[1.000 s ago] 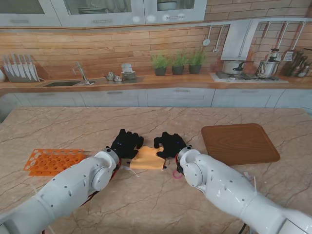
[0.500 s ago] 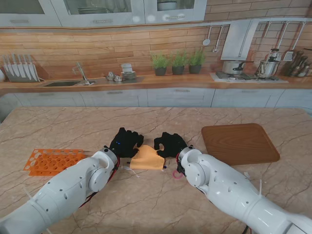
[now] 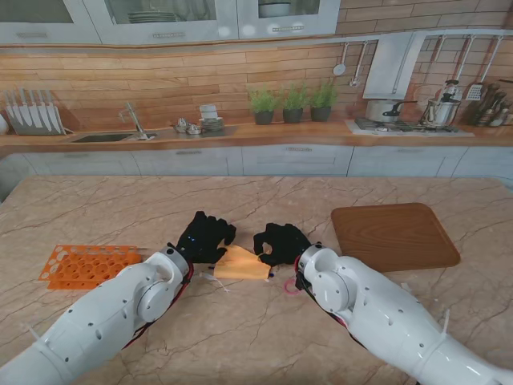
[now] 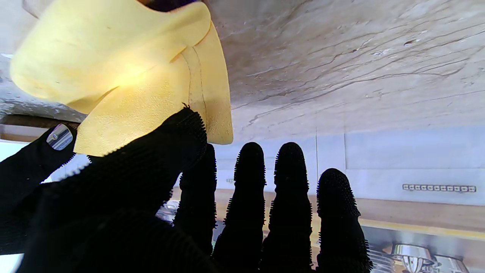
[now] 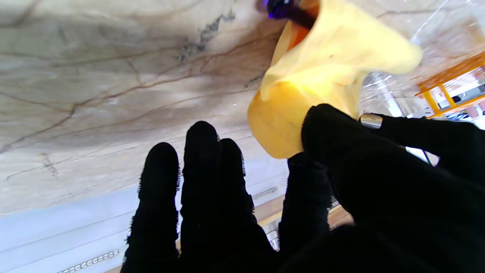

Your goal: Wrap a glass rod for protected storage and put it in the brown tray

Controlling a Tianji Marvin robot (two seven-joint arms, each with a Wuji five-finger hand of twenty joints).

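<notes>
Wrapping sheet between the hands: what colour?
Pale yellow wrapping sheet, clearest in the left wrist view.

Glossy white arms end in black nubbed-glove left hand (image 3: 205, 236) and right hand (image 3: 280, 241).

**Two gloved robot hands hold a yellow cloth on a marble table**

Seen from the stand, two white arms reach in over a marbled table (image 3: 264, 337). The black-gloved left hand (image 3: 204, 237) and right hand (image 3: 279, 242) each grip one side of a small yellow cloth (image 3: 239, 263) between them, its far edge raised off the surface. An orange test-tube rack (image 3: 84, 265) lies to the left. A brown tray (image 3: 393, 236) sits to the right, well apart from the hands.
</notes>
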